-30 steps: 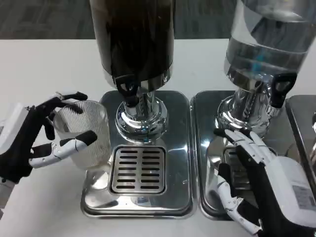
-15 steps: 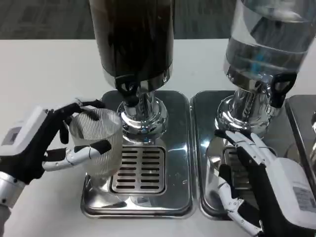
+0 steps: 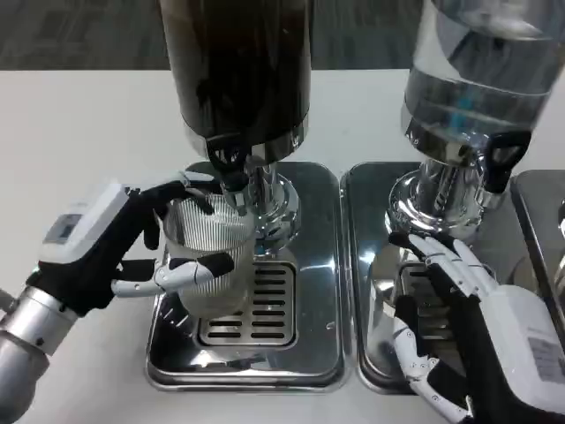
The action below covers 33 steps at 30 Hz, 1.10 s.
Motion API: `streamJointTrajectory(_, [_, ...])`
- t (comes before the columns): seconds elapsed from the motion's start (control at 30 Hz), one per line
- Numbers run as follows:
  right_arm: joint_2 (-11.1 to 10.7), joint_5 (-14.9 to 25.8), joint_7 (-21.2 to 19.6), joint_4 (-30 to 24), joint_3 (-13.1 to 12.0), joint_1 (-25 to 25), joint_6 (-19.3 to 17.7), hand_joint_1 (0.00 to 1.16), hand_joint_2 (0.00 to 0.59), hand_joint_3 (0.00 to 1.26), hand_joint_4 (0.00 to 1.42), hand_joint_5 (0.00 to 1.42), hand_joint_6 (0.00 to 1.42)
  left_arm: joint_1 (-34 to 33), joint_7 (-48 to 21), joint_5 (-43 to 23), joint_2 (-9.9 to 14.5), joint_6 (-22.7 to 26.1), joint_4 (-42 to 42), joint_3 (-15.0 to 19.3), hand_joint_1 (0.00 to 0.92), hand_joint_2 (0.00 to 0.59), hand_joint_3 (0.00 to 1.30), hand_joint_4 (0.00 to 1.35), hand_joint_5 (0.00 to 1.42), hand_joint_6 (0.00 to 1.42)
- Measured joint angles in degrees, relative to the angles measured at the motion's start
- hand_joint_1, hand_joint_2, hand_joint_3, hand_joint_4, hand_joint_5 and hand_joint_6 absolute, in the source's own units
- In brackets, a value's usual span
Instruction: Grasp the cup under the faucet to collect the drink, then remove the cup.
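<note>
My left hand (image 3: 115, 247) grips a clear ribbed cup (image 3: 212, 261), with the thumb in front and fingers behind it. The cup stands over the left part of the slotted grate (image 3: 256, 305), its rim just below the black faucet (image 3: 225, 163) of the dark drink dispenser (image 3: 238, 66). I see no liquid flowing or inside the cup. My right hand (image 3: 468, 340) rests with fingers spread over the neighbouring tray (image 3: 371, 291), holding nothing.
A second dispenser (image 3: 477, 79) with clear liquid and its own black tap (image 3: 503, 159) stands at the right on a chrome base (image 3: 437, 208). The left drip tray (image 3: 318, 265) is shiny steel. White table (image 3: 79, 132) lies open to the left.
My left hand has carried the cup rightward from beside the tray to under the dark dispenser's faucet. The right hand has stayed put.
</note>
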Motion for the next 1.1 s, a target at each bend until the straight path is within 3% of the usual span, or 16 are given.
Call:
streamJointTrajectory(0.67, [1.69, -1.26, -0.71, -0.46, 0.46, 1.7, 0.04, 0.54, 0.586, 0.21, 0.16, 0.09, 0.18, -2.8, 1.07, 1.73, -2.26, 1.76, 2.16, -3.8, 0.353, 0.196, 0.43, 0.53, 0.84, 1.03])
streamJointTrajectory(1.1, [1.88, -1.37, -0.69, -0.79, 0.85, 1.94, 0.47, 0.54, 0.586, 0.21, 0.16, 0.09, 0.18, -3.24, 1.12, 1.67, -2.44, 1.91, 2.31, -4.8, 0.267, 0.166, 0.38, 0.47, 0.73, 0.85])
